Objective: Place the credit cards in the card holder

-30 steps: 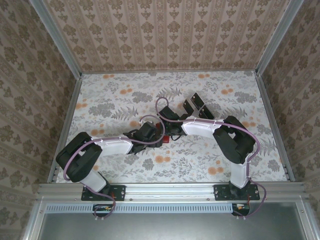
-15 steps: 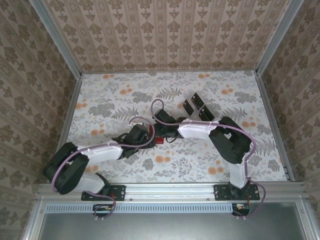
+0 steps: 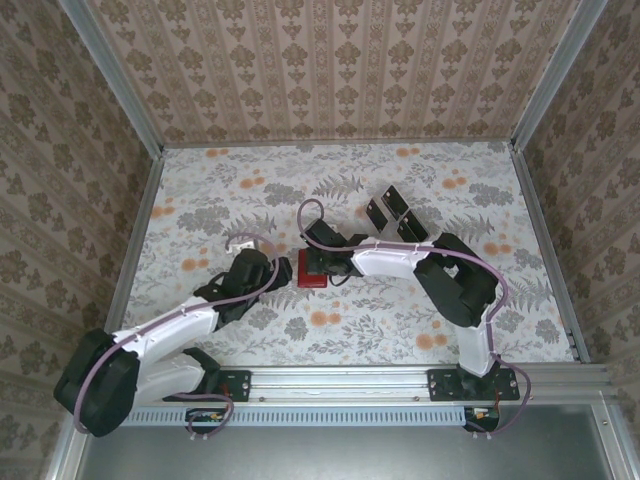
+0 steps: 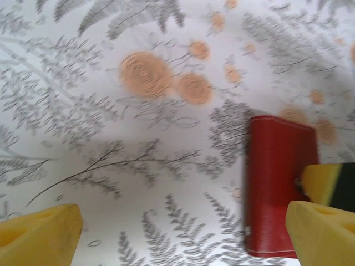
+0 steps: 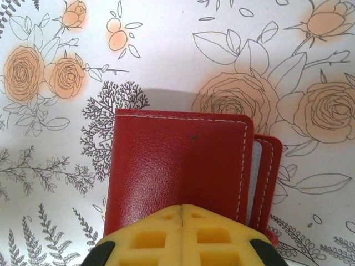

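My right gripper is pinched closed on the red card holder near the middle of the table. My left gripper gapes wide and empty just beside it. The top view adds the black credit cards, apart toward the far edge, while my right wrist view catches an inner flap peeking past the stitched cover. The holder lies flat, its long axis seemingly running from near edge to far edge.

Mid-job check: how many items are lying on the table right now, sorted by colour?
Red card holder: 1
Black credit cards: 3 showing, lying apart from the holder; whether any are stacked cannot be told
Total: 4
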{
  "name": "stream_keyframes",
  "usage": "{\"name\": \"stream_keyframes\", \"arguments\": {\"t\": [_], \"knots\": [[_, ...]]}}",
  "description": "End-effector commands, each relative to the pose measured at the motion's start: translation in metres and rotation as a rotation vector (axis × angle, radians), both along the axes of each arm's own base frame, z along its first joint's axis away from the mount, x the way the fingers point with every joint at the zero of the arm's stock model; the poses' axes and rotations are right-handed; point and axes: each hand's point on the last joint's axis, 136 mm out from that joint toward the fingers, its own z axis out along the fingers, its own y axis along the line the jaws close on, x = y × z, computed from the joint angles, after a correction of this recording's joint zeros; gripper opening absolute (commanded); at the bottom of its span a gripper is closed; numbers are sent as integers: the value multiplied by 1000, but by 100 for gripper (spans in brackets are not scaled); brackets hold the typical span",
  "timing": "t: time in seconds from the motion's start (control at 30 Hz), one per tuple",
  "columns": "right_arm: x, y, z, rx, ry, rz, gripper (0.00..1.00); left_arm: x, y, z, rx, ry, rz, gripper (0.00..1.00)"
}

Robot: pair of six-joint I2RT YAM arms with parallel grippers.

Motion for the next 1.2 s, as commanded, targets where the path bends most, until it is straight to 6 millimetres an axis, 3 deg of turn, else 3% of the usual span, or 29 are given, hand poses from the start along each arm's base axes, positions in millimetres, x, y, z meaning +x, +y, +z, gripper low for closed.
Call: {"name": "stream_keyframes", "arguments": {"t": [0.0, 0.3, 0.6, 0.8, 0.97, 1.17], "knots": [[-52, -43, -79, -275, 207, 54, 0, -11, 11, -23, 23, 83, 26, 96], [-72, -57, -101, -472, 207, 117, 0, -15, 11, -39, 17, 135, 26, 96], [-96, -70, -128, -690, 217, 201, 0, -21, 24, -50, 22, 196, 58, 95], [-110, -76, -144, -713, 288, 230, 0, -24, 24, -52, 8, 217, 39, 95], [-111, -66, -129, -623, 277, 219, 0, -19, 24, -47, -2, 221, 15, 95], [-95, -39, -83, -448, 181, 212, 0, -6, 22, -36, -12, 224, -8, 95]]}}
